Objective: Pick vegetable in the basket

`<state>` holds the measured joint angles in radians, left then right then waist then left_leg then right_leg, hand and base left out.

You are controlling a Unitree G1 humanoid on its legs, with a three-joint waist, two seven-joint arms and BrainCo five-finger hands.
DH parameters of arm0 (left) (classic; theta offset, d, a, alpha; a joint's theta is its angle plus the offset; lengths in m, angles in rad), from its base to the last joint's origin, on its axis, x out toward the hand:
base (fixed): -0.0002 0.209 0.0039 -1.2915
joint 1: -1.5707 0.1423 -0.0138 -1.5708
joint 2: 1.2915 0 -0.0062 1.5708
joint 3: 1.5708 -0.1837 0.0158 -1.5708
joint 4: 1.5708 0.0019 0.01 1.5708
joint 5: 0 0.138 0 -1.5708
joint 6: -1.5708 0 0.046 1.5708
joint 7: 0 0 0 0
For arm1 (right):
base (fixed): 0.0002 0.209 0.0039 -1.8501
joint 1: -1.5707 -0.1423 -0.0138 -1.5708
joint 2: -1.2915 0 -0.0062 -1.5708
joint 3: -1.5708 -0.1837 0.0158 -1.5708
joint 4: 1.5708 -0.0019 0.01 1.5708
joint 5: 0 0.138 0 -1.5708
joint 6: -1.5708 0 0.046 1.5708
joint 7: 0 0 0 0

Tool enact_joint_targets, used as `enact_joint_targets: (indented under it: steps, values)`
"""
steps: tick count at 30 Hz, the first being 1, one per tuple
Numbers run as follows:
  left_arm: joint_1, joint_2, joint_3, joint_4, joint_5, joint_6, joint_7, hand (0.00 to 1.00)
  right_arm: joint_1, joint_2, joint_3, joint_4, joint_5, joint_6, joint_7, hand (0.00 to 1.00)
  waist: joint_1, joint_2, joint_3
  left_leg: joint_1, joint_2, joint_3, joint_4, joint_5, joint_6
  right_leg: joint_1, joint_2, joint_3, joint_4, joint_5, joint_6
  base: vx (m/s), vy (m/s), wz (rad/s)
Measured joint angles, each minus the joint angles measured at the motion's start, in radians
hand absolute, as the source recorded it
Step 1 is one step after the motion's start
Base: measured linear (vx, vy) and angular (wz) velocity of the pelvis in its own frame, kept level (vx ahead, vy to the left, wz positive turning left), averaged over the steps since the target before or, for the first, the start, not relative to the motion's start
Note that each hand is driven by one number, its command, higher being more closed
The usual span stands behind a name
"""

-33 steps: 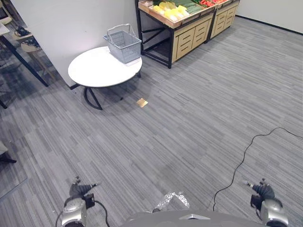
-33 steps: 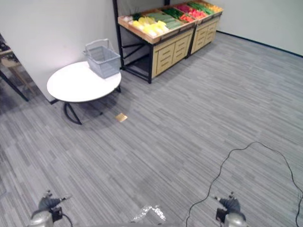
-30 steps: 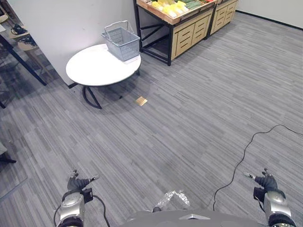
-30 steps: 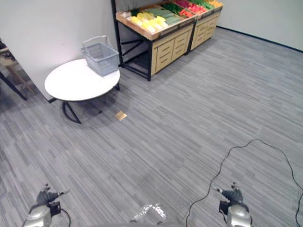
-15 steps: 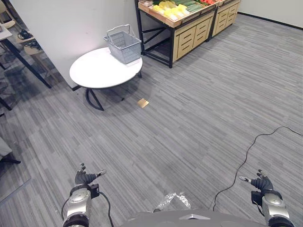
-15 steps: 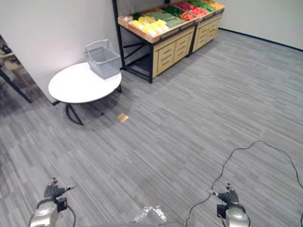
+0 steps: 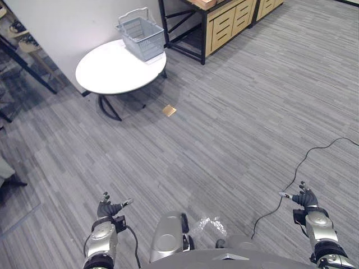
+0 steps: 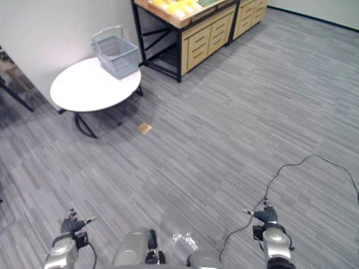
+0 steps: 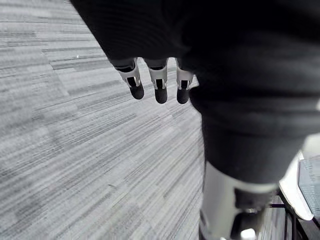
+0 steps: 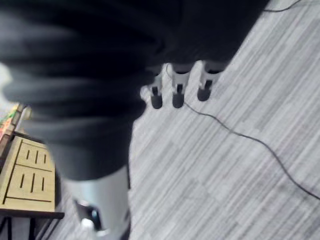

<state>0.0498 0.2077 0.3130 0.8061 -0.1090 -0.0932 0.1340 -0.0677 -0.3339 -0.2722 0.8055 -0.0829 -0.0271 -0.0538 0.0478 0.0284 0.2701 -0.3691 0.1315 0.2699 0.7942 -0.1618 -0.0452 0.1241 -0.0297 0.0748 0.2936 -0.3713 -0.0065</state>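
left hand point(image 7: 109, 208): silver fingers point(image 9: 160, 91) with dark rounded tips, in a row just beyond dark ribbed wrist cover point(image 9: 210, 50) | right hand point(image 7: 306, 198): matching silver digits point(image 10: 177, 90), dark tips, black ribbed sleeve point(image 10: 75, 60) | silver-grey rounded forearms point(image 7: 321, 231) behind each cover

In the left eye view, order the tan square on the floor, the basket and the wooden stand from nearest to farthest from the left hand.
1. Tan square, on the floor beside the table.
2. Basket, on the table's far edge.
3. Stand, beyond, further right.

The left hand point(image 7: 110, 209), silver-fingered under a dark ribbed cover, hangs low, fingers loosely spread; the matching right hand point(image 7: 306, 198) hangs likewise, thumb out.
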Motion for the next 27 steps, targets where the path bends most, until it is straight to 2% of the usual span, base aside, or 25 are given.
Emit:
enact_joint_targets:
  steps: [1,2,3,4,5,6,7,8,9,10,12,13,15,16,17,19,20,21,22,23,24,25,26,27]
  values:
    - [0.015,0.000,0.000,0.000,0.000,-0.001,-0.001,0.00,-0.010,-0.002,0.001,0.000,0.001,0.000,0.000,0.00,0.002,0.001,-0.002,0.005,-0.020,0.016,-0.304,0.039,-0.014,0.033,-0.025,0.005,-0.060,-0.004,0.008,0.33,0.168,-0.13]
    - [0.022,-0.005,0.000,0.000,0.001,-0.001,-0.002,0.00,-0.014,-0.006,0.000,0.001,0.001,-0.001,0.000,0.00,0.007,0.009,-0.009,0.011,-0.022,0.024,-0.463,0.093,-0.017,0.052,-0.029,0.007,-0.097,-0.004,0.009,0.52,0.285,-0.28]
    - [0.030,-0.008,0.000,0.001,0.001,-0.001,-0.003,0.00,-0.012,-0.014,0.004,0.005,0.001,-0.001,-0.001,0.00,0.018,0.011,-0.011,0.018,-0.024,0.029,-0.555,0.180,-0.007,0.081,-0.039,0.020,-0.129,-0.016,0.025,0.48,0.295,-0.26]
    - [0.042,-0.007,0.002,0.003,0.001,-0.001,-0.003,0.00,-0.012,-0.012,0.010,0.011,0.000,-0.001,0.000,0.00,0.026,0.005,-0.015,0.021,-0.034,0.031,-0.539,0.208,0.018,0.094,-0.057,0.026,-0.127,-0.024,0.026,0.61,0.326,-0.21]
    - [0.050,-0.009,0.004,0.011,0.002,-0.001,-0.004,0.00,-0.007,0.010,0.011,0.021,0.000,-0.002,0.002,0.00,0.037,-0.047,-0.038,0.020,-0.088,0.046,-0.521,0.169,0.079,0.063,-0.102,0.029,-0.038,-0.017,0.045,0.70,0.312,0.05]
    - [0.051,-0.016,0.003,0.022,0.003,0.000,-0.005,0.00,-0.006,0.019,0.010,0.023,-0.001,-0.002,0.003,0.00,0.040,-0.066,-0.043,0.037,-0.109,0.052,-0.493,0.128,0.113,0.022,-0.117,0.036,0.099,0.010,0.094,0.62,0.232,0.17]
    - [0.052,-0.018,0.003,0.030,0.003,0.000,-0.005,0.00,-0.005,0.023,0.010,0.024,-0.002,-0.002,0.003,0.00,0.039,-0.072,-0.042,0.057,-0.117,0.051,-0.476,0.102,0.124,0.005,-0.118,0.045,0.181,0.039,0.146,0.54,0.200,0.21]
    - [0.056,-0.018,0.003,0.042,0.005,0.002,-0.005,0.00,-0.005,0.032,0.011,0.026,-0.003,-0.002,0.003,0.00,0.039,-0.079,-0.043,0.097,-0.125,0.046,-0.462,0.064,0.133,-0.029,-0.116,0.063,0.327,0.110,0.258,0.57,0.202,0.16]
    - [0.066,-0.016,0.003,0.041,0.005,0.003,-0.006,0.00,-0.006,0.044,0.017,0.025,-0.006,-0.002,0.004,0.00,0.035,-0.085,-0.042,0.156,-0.135,0.033,-0.462,0.025,0.136,-0.065,-0.105,0.077,0.465,0.217,0.275,0.68,0.223,0.23]
    - [0.079,-0.016,0.000,0.039,0.011,0.003,-0.007,0.00,-0.009,0.046,0.057,0.014,-0.017,-0.003,0.005,0.00,0.024,-0.081,-0.044,0.232,-0.138,0.008,-0.469,-0.013,0.135,-0.116,-0.086,0.062,0.649,0.235,0.272,0.65,0.202,0.30]
    - [0.086,-0.014,-0.005,0.023,0.013,0.003,-0.007,0.00,-0.006,0.047,0.116,-0.044,-0.031,-0.003,0.008,0.00,0.005,-0.070,-0.048,0.347,-0.142,-0.029,-0.550,-0.021,0.136,-0.217,-0.083,-0.021,0.811,0.221,0.253,0.54,0.105,0.52]
    - [0.086,-0.011,-0.013,0.004,0.013,0.003,-0.006,0.00,-0.005,0.047,0.138,-0.102,-0.053,-0.004,0.009,0.00,-0.005,-0.063,-0.048,0.416,-0.143,-0.060,-0.609,-0.016,0.130,-0.285,-0.093,-0.079,0.828,0.193,0.200,0.62,0.033,0.66]
    - [0.064,0.002,-0.025,-0.011,0.020,0.003,-0.007,0.00,0.008,0.046,0.140,-0.226,-0.092,-0.004,0.012,0.00,-0.029,-0.060,-0.047,0.496,-0.137,-0.128,-0.679,-0.016,0.127,-0.390,-0.102,-0.138,0.713,0.144,0.119,0.55,-0.078,0.82]
    - [0.059,0.003,-0.026,-0.014,0.021,0.003,-0.007,0.00,0.010,0.045,0.140,-0.258,-0.101,-0.006,0.012,0.00,-0.037,-0.057,-0.046,0.511,-0.131,-0.149,-0.689,-0.019,0.122,-0.411,-0.103,-0.146,0.644,0.133,0.111,0.49,-0.176,1.08]
    - [0.046,0.005,-0.032,-0.025,0.022,0.002,-0.008,0.00,0.010,0.040,0.136,-0.309,-0.114,-0.015,0.011,0.00,-0.052,-0.050,-0.043,0.530,-0.117,-0.188,-0.694,-0.029,0.107,-0.443,-0.105,-0.143,0.460,0.124,0.109,0.50,-0.233,1.17]
    - [0.022,0.004,-0.047,-0.034,0.024,-0.002,-0.008,0.00,0.002,0.016,0.130,-0.339,-0.142,-0.027,0.011,0.00,-0.055,-0.042,-0.042,0.564,-0.075,-0.238,-0.697,-0.058,0.060,-0.448,-0.108,-0.091,0.046,0.225,0.100,0.50,-0.282,1.10]
    - [0.019,0.004,-0.047,-0.035,0.025,-0.004,-0.008,0.00,0.000,0.008,0.130,-0.344,-0.152,-0.027,0.011,0.00,-0.054,-0.041,-0.045,0.572,-0.064,-0.253,-0.697,-0.070,0.042,-0.445,-0.112,-0.067,-0.051,0.262,0.107,0.51,-0.366,0.87]
    - [0.022,0.009,-0.045,-0.033,0.034,-0.005,-0.007,0.00,-0.011,-0.004,0.130,-0.365,-0.181,-0.026,0.010,0.00,-0.052,-0.060,-0.053,0.596,-0.046,-0.274,-0.699,-0.103,0.005,-0.450,-0.124,-0.015,-0.153,0.303,0.130,0.66,-0.511,0.95]
    - [0.042,0.016,-0.044,-0.035,0.053,-0.006,-0.008,0.00,-0.015,-0.013,0.135,-0.395,-0.206,-0.025,0.009,0.00,-0.050,-0.073,-0.063,0.629,-0.028,-0.299,-0.683,-0.161,-0.027,-0.448,-0.136,0.009,-0.144,0.305,0.151,0.59,-0.476,0.87]
    - [0.048,0.008,-0.043,-0.027,0.059,-0.006,-0.007,0.00,-0.021,-0.027,0.142,-0.402,-0.221,-0.026,0.009,0.00,-0.047,-0.058,-0.068,0.638,-0.007,-0.315,-0.659,-0.192,-0.041,-0.455,-0.119,0.006,-0.095,0.378,0.190,0.60,-0.491,0.73]
    - [0.064,-0.012,-0.049,-0.014,0.061,-0.005,-0.017,0.00,-0.037,-0.057,0.162,-0.403,-0.239,-0.024,0.009,0.00,-0.037,-0.022,-0.082,0.622,0.037,-0.338,-0.581,-0.201,-0.040,-0.466,-0.088,-0.019,-0.004,0.399,0.175,0.57,-0.484,0.60]
    - [0.078,-0.036,-0.046,0.002,0.060,-0.006,-0.021,0.00,-0.066,-0.083,0.187,-0.402,-0.259,-0.023,0.010,0.00,-0.031,0.013,-0.092,0.554,0.069,-0.353,-0.434,-0.173,-0.028,-0.452,-0.070,-0.062,0.028,0.358,0.129,0.54,-0.472,0.58]
    - [0.084,-0.045,-0.045,0.006,0.059,-0.006,-0.020,0.00,-0.090,-0.089,0.201,-0.400,-0.259,-0.023,0.009,0.00,-0.032,0.022,-0.091,0.514,0.079,-0.357,-0.345,-0.142,-0.026,-0.435,-0.063,-0.077,0.029,0.342,0.116,0.51,-0.460,0.52]
    - [0.085,-0.065,-0.045,0.013,0.059,-0.005,-0.020,0.00,-0.144,-0.101,0.235,-0.393,-0.259,-0.023,0.007,0.00,-0.030,0.038,-0.081,0.433,0.102,-0.350,-0.152,-0.028,-0.021,-0.373,-0.048,-0.104,0.009,0.319,0.095,0.50,-0.401,0.42]
